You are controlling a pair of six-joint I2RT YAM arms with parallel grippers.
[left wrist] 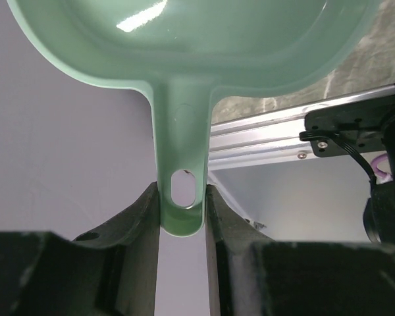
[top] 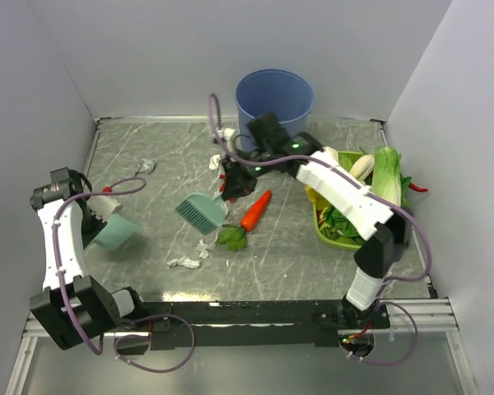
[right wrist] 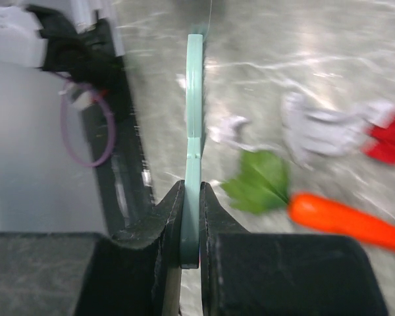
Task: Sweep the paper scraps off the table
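Paper scraps (top: 184,262) lie scattered over the table (top: 296,263). Two white bits sit toward the near edge, just beside the leaves of a carrot (top: 256,210). A red scrap (right wrist: 390,139) lies further back by the right arm, and more sit toward the far edge.

The right gripper (right wrist: 191,197) is clamped tight on the handle of a brush (top: 202,212) mid-table. The left gripper (left wrist: 182,197) has its jaws narrowed around the handle of a dustpan (top: 115,233) at the left edge.

From where I stand, the carrot is the main worry. It lies close beside the brush, with its leaves almost among the near scraps, so a stroke could drag it along or roll it. The dustpan is well apart from the brush, so anything swept now has nothing to catch it. These light crumpled bits could skid to the near edge or flick sideways. The right arm also stretches over the tray (top: 323,232), and a wide swing might knock what is in it.

The part of the dustpan I can see holds nothing. The green tray at the right edge carries leafy greens (top: 342,222) and a cabbage (top: 387,174). The blue bucket (top: 273,99) at the far edge shows no scraps inside, as far as I can tell.
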